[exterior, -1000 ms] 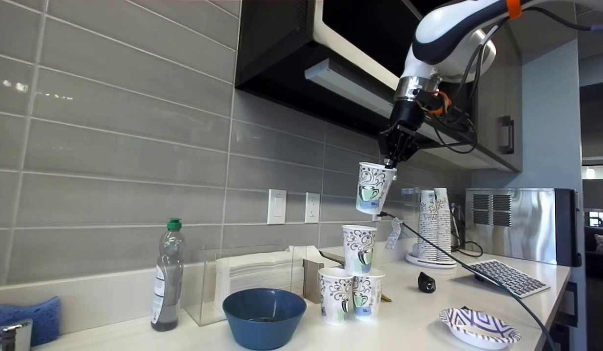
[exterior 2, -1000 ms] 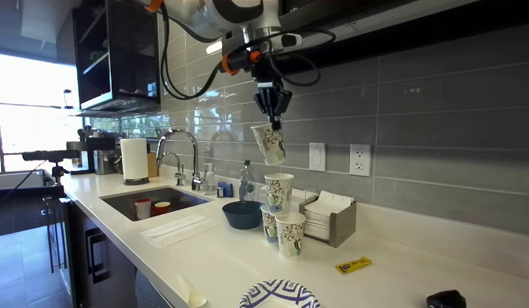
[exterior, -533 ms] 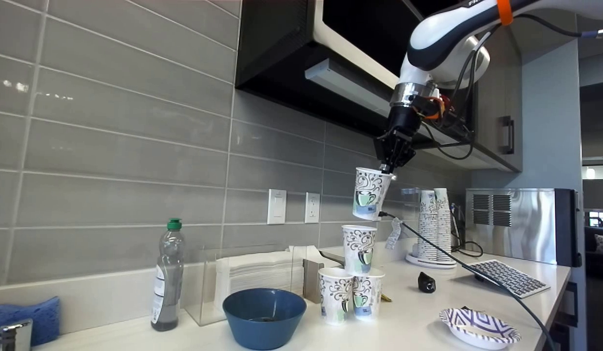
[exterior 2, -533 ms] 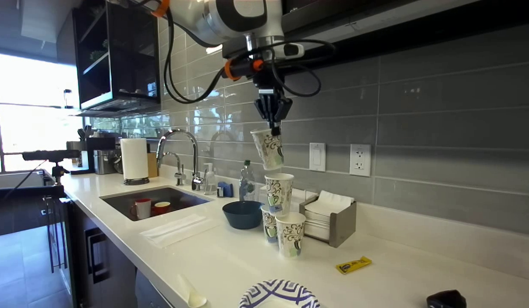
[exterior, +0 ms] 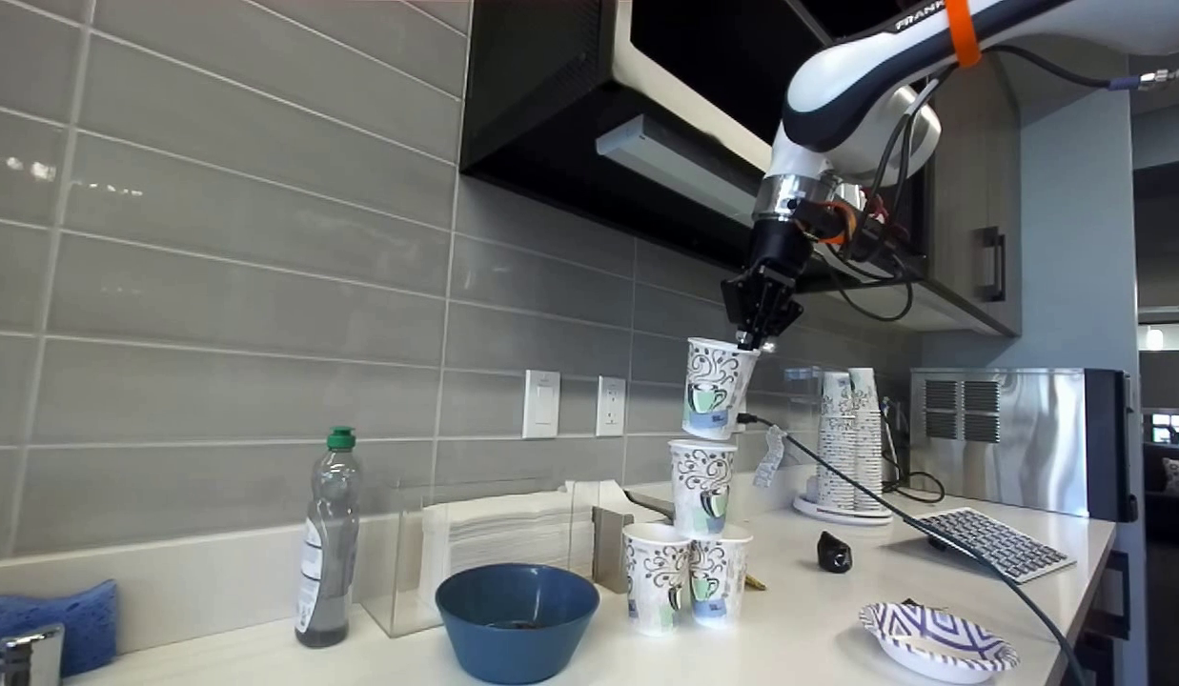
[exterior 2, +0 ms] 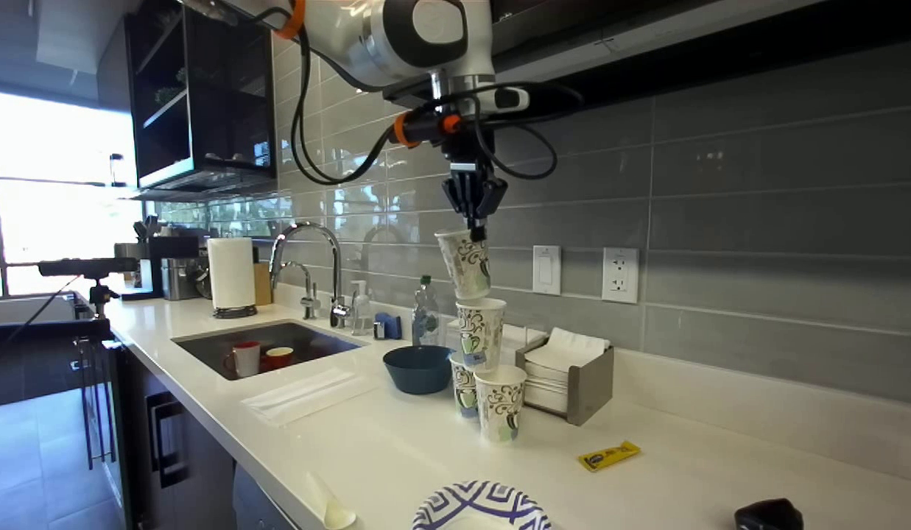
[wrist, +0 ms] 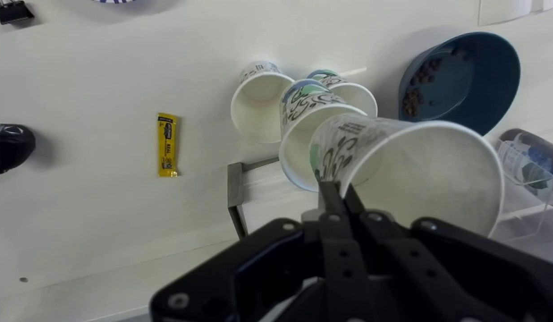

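Note:
My gripper [exterior: 749,343] is shut on the rim of a white patterned paper cup [exterior: 715,389], with one finger inside and one outside its wall. In the wrist view, the fingertips [wrist: 343,193] pinch the held cup's edge [wrist: 428,179]. The held cup is tilted, its mouth up. Its base is just above the rim of a like cup [exterior 2: 481,335]; I cannot tell whether they touch. That cup stands upright across two more cups, a nearer one [exterior 2: 501,405] and one partly hidden [exterior 2: 464,390]. The held cup hides part of the stack in the wrist view [wrist: 305,112].
A blue bowl [exterior: 518,629] with small brown bits is beside the stack. A napkin holder [exterior 2: 591,386] stands behind it. A yellow packet [exterior 2: 608,456], patterned paper bowl [exterior: 937,648], black object [exterior: 833,553] and soap bottle [exterior: 327,562] are on the counter. A cabinet [exterior: 551,95] overhangs.
My gripper has moved down with the held cup, bringing its base close to the top cup's rim. The cup is still tilted. The stacked cups have not moved.

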You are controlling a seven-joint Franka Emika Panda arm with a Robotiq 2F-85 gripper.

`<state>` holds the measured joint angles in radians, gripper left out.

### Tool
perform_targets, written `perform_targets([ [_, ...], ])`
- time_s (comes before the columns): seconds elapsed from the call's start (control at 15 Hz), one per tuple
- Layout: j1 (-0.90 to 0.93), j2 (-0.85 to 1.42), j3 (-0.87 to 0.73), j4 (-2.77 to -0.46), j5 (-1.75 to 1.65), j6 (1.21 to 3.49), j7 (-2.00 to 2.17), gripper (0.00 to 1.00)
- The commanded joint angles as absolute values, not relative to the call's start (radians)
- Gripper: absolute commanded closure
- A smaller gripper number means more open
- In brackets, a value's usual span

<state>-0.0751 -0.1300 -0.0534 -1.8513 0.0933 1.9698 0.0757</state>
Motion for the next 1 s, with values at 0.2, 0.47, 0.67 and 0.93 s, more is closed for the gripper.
perform_targets([
  [0.2, -0.070, -0.073, -0.060, -1.796, 0.113, 1.967, 0.068, 0.99],
  [0.47, -0.069, -0.060, -0.058, -1.795, 0.109, 1.955, 0.065, 0.99],
  [0.67, -0.069, -0.057, -0.058, -1.796, 0.107, 1.949, 0.065, 0.99],
  [0.93, -0.069, -0.051, -0.058, -1.796, 0.105, 1.943, 0.065, 0.99],
])
